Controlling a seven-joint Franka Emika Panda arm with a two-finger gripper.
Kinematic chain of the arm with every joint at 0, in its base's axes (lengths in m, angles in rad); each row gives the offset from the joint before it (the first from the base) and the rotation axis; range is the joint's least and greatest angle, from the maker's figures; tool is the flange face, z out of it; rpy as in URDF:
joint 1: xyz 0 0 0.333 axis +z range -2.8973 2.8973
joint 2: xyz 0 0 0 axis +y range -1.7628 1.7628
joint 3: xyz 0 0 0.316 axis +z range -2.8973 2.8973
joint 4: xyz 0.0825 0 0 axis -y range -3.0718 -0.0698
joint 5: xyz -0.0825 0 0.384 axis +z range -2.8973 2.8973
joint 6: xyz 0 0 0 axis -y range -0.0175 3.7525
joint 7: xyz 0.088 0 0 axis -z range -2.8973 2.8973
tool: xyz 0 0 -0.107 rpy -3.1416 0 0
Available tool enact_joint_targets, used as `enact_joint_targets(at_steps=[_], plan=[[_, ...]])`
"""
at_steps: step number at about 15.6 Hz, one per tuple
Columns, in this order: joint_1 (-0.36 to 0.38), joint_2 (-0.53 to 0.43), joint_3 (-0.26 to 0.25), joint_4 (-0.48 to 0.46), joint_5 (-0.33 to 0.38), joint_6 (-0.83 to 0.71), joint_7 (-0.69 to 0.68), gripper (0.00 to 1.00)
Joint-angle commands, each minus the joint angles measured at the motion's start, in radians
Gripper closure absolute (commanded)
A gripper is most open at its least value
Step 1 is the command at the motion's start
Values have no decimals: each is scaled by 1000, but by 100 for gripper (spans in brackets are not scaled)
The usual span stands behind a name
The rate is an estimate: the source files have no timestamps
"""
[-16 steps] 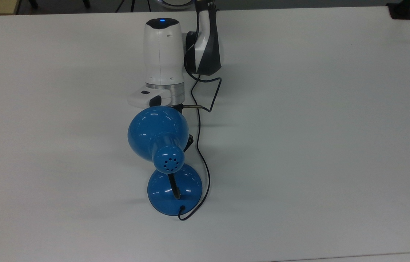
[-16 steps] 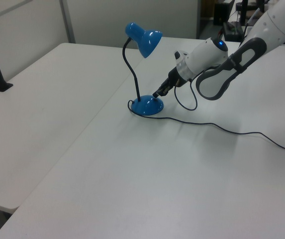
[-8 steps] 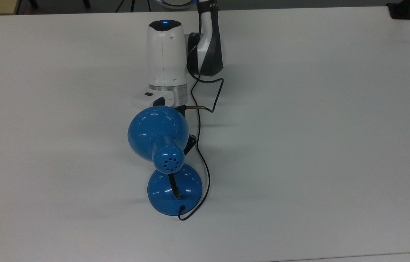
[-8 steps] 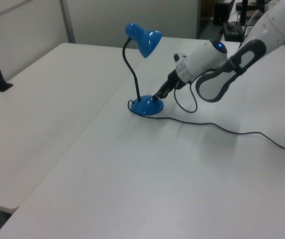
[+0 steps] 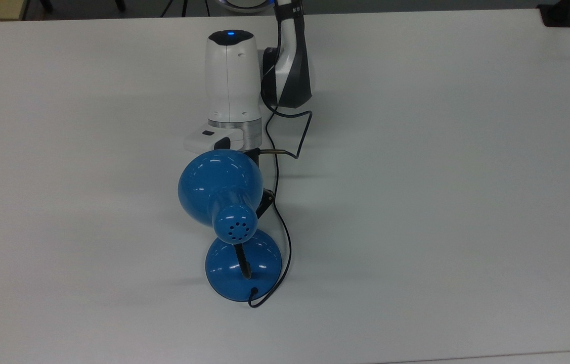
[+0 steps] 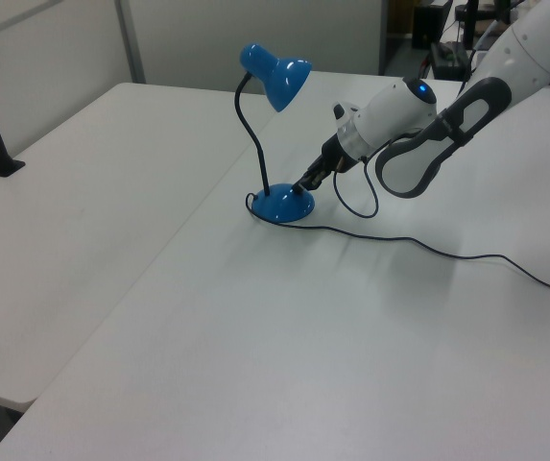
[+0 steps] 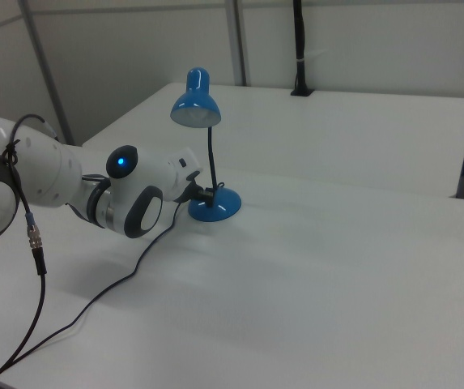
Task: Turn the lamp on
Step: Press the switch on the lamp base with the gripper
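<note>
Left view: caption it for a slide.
White Franka arm's gripper touching the round base of a small glossy blue desk lamp on a white table.

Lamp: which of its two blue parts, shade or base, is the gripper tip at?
The base: the gripper meets its domed top, low on the table, with the shade well above.

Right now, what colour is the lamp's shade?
Glossy blue, like the lamp's base; the top view shows the shade best.
</note>
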Motion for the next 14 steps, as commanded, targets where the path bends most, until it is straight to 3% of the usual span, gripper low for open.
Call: enact_joint_targets(at_steps=[1, 14], plan=[[14, 10, -10, 21, 27, 2, 11, 100], [13, 45, -10, 32, 24, 2, 10, 100]])
